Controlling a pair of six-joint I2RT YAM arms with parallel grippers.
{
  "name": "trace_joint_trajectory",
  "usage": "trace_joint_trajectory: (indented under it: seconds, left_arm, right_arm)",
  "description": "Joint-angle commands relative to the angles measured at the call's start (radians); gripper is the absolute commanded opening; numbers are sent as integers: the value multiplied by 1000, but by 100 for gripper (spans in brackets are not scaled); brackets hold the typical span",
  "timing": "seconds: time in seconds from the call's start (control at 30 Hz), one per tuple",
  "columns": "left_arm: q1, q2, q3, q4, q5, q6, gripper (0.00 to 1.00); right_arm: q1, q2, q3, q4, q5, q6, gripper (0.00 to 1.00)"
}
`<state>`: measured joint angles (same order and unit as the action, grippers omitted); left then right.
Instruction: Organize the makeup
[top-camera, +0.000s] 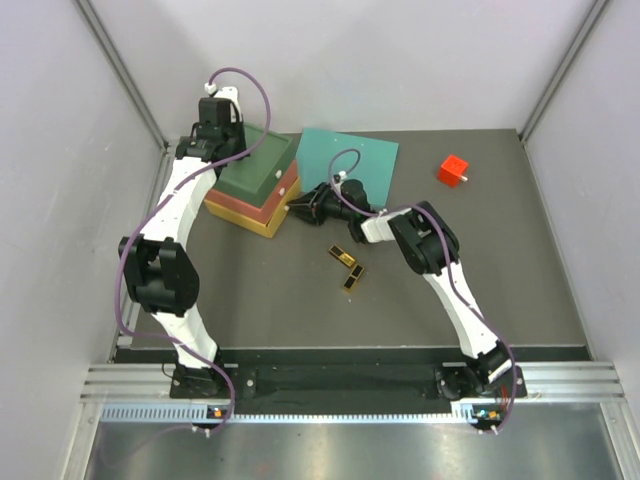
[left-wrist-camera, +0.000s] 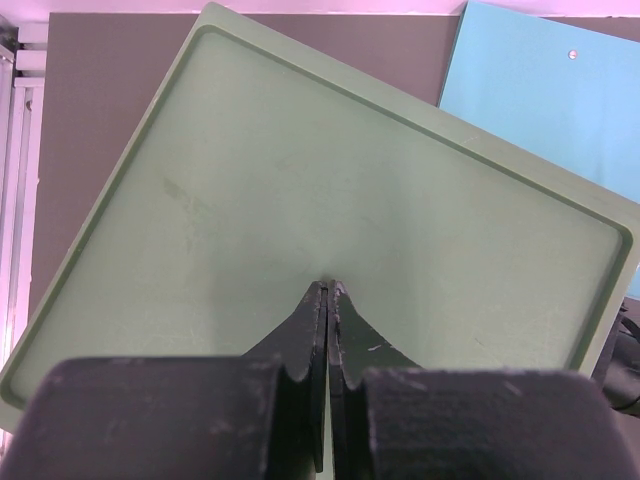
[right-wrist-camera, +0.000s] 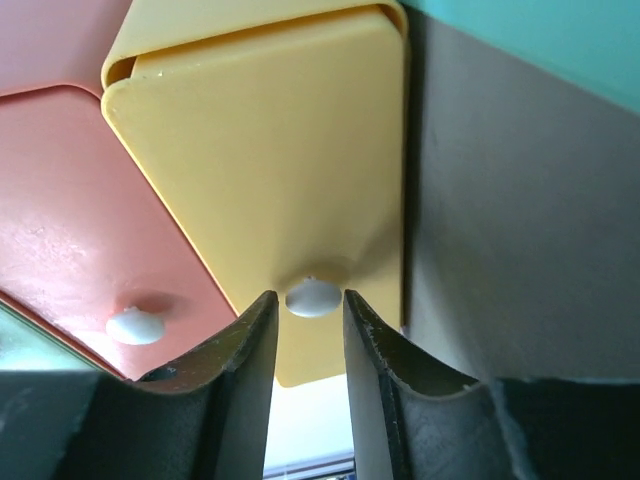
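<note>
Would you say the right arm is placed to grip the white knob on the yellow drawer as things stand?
Probably yes. The right claw is open with a finger on either side of the white knob of the yellow drawer, and nothing else sits between them.

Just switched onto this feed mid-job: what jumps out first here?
The right gripper, jaws open, flanks the white knob of the yellow bottom drawer, back left of the table. The left gripper, shut, points down at the green top. Two black-and-gold cases lie loose mid-table.
</note>
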<state>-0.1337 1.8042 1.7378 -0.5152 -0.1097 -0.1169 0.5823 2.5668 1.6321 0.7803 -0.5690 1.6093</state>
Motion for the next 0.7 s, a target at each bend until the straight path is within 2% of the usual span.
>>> trace_joint_trajectory:
  seconds: [0.0,0.1,0.17,0.2,0.3,0.67]
  left_arm:
    - [3,75,-81,-258,-1,5,0]
    - [3,73,-81,-259,1,5,0]
    - [3,73,-83,-259,-1,5,0]
    - [3,73,-83,-259,-1,5,0]
    - [3,72,-81,-259,-2,5,0]
    - [3,72,-81,-261,-7,5,0]
  right_arm:
    - [27,36,46,30,3,32,33]
    - [33,41,57,23,1,34,31]
    - [34,39,54,25,0,34,23]
    - [34,33,48,30,1,34,15]
    - [31,10,18,30,3,21,11]
    - [-13,-97,-136,48,0,-43,6]
